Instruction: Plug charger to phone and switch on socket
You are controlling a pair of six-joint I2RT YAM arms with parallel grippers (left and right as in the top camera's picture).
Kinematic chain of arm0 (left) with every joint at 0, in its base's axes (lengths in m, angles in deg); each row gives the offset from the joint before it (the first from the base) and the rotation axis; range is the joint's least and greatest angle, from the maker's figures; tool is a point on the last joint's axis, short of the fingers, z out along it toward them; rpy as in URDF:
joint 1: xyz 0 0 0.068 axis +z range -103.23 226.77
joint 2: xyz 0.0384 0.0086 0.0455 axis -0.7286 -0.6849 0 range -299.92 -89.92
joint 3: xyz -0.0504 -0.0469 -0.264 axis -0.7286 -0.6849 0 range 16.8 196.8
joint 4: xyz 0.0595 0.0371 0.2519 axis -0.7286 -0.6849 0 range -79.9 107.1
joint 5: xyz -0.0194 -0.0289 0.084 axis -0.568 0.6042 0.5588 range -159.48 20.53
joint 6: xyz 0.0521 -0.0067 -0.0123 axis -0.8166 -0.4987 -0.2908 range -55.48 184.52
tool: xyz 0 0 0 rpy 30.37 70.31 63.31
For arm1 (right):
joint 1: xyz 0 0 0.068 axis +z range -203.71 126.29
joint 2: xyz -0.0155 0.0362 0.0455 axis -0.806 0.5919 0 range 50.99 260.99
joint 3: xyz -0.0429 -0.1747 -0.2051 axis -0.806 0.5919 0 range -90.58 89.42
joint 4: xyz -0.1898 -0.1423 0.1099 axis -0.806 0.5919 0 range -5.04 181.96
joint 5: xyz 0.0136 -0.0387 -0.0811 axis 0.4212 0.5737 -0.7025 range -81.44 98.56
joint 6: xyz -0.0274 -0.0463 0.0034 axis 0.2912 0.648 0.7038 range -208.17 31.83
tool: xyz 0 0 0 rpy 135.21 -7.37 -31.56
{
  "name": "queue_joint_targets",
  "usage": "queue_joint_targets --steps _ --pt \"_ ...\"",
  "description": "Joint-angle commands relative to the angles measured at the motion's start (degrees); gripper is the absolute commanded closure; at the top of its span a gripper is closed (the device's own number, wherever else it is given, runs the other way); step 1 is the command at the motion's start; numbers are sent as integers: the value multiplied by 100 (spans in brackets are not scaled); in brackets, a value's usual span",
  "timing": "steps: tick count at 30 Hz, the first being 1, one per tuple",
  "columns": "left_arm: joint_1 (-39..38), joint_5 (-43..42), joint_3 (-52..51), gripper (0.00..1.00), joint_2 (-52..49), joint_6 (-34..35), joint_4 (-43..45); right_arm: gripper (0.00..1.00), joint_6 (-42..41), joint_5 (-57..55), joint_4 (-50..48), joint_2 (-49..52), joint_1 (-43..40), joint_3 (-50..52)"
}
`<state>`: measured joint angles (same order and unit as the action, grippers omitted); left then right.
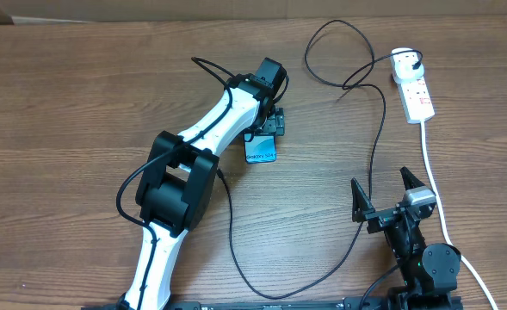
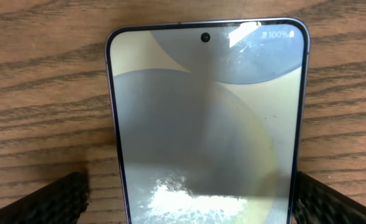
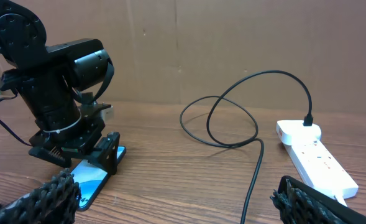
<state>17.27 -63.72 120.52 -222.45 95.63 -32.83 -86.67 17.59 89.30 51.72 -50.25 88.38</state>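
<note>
So the wooden table (image 1: 81, 103) is mostly bare. The big thing in view is the left arm (image 1: 201, 146), stretched diagonally across it so the left gripper (image 1: 270, 127) points straight down over the smartphone (image 1: 261, 151).

The left wrist view shows the phone lying flat, screen up. The fingers (image 2: 58, 199) sit either side of its middle. There's a sliver of wood showing between the left pad and the phone's edge, so the jaws look released and straddling rather than pinching. My guess is that it's lined up that way to pin the phone in place for plugging.

The right arm (image 1: 417, 250) sits back at the near right corner. The right gripper (image 1: 382, 194) is spread wide, holds nothing, and faces out across the table. That seems sensible, since it's the free one for fetching the cable end.

The power strip (image 1: 417, 93) lies at the far right, well apart from the phone. I can't tell if its switch is on.

The black charger cable (image 1: 380, 138) loops around near the strip, then runs down past the right gripper. I can't make out where the connector tip is.

The white charger plug (image 1: 405, 60) is already seated in the far end of the strip.
</note>
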Motion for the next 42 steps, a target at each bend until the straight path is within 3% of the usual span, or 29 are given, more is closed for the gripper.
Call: queue_joint_targets --steps 1,7,42 --pt "-114 -87 -240 0 -125 -61 -31 0 -15 20 -24 -57 33 55" --pt "-114 -98 -413 0 -127 236 46 0 -15 20 -24 -57 33 55" --pt "-129 -748 -492 2 -125 149 -127 0 -15 20 -24 -57 33 55"
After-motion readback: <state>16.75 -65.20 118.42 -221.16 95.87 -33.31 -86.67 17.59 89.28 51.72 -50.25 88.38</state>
